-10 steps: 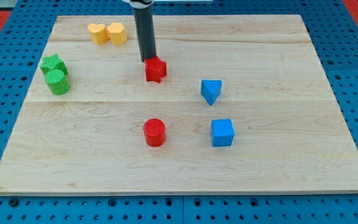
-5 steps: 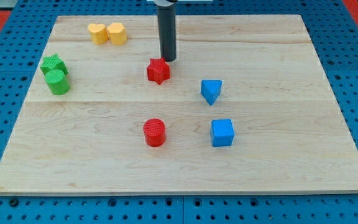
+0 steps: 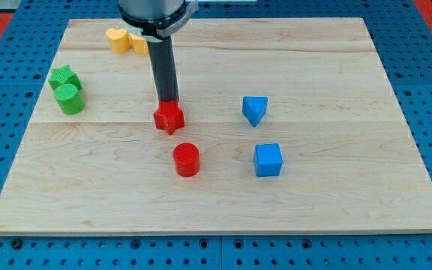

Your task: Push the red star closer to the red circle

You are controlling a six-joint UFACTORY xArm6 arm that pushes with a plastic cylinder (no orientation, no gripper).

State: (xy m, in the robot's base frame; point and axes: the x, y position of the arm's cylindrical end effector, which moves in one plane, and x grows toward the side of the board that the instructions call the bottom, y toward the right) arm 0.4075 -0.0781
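The red star lies near the middle of the wooden board. The red circle stands a short way below it and slightly to the view's right, with a small gap between them. My tip touches the star's top edge, with the dark rod rising straight up from it toward the view's top.
Two yellow blocks sit at the top left, partly hidden by the arm. A green star and a green cylinder sit at the left. A blue triangular block and a blue cube lie to the right.
The red star has moved down and to the view's left, closer to the red circle. My tip swung from the star's upper right to its top edge and followed it down.
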